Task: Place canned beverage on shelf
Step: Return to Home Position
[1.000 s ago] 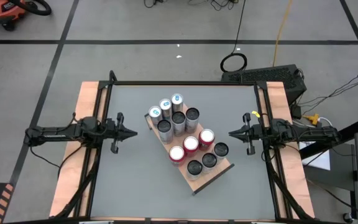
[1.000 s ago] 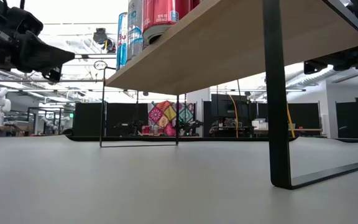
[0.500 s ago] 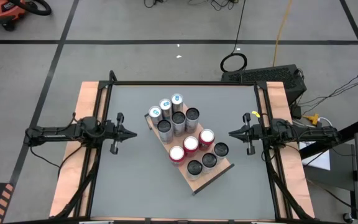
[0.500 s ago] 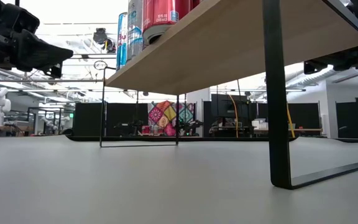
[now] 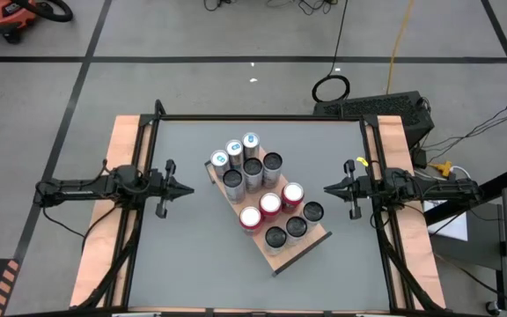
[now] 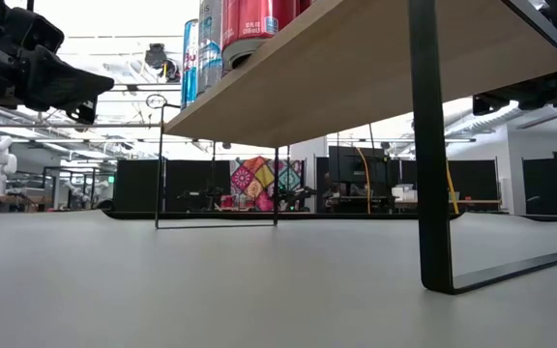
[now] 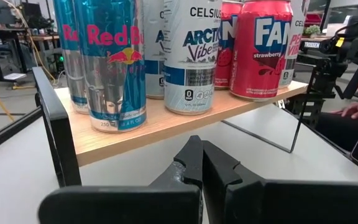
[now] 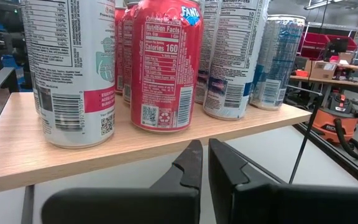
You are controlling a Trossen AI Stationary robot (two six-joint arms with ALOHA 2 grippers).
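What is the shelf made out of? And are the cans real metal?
The shelf top looks like light wood with a dull finish, since faint grain runs along the board. Its legs seem to be thin black-painted metal bars. The red can and the blue-and-silver can look like thin, shiny aluminium, with light glinting off their printed sides.

The shelf (image 5: 304,249) stands mid-table (image 5: 192,255), its length running from ten o'clock to four o'clock, with twelve cans (image 5: 253,167) on it in rows of three. The left gripper (image 5: 190,187) hangs at its nine o'clock, the right gripper (image 5: 326,188) at three, both apart from it
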